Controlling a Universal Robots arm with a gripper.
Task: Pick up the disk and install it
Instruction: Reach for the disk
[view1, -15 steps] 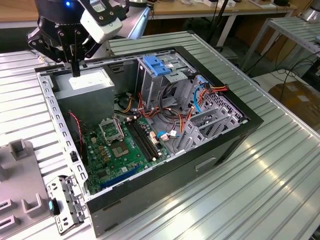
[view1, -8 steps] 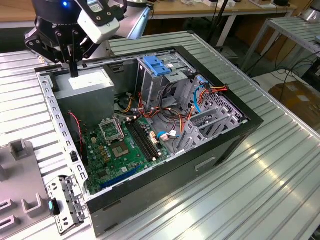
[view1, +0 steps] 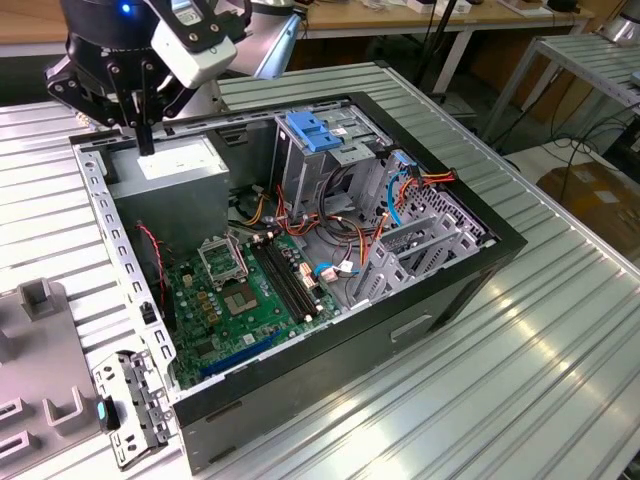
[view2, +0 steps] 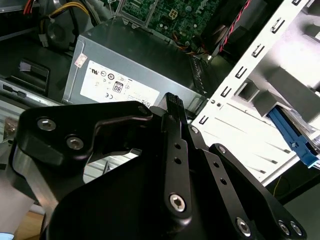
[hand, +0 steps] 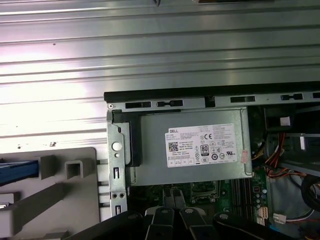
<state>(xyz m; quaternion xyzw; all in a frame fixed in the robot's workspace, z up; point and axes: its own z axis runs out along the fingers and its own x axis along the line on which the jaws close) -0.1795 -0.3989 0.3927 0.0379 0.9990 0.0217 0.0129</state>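
On the grey power supply (hand: 150, 167), in the first wrist view, a white printed label (hand: 202, 146): a logo at one corner, a square code block below it, several lines of fine print, and rows of round and boxed certification marks, the wording not legible. Just beside the label's far edge, a small pale sticker (hand: 245, 157), its print unreadable. Both visible aslant in the second wrist view.

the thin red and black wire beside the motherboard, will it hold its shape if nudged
Probably floppy: the red and black wire is thin, twisted and lies in loose waves beside the motherboard. Likely very light too, so a nudge should simply shift it rather than meet resistance.
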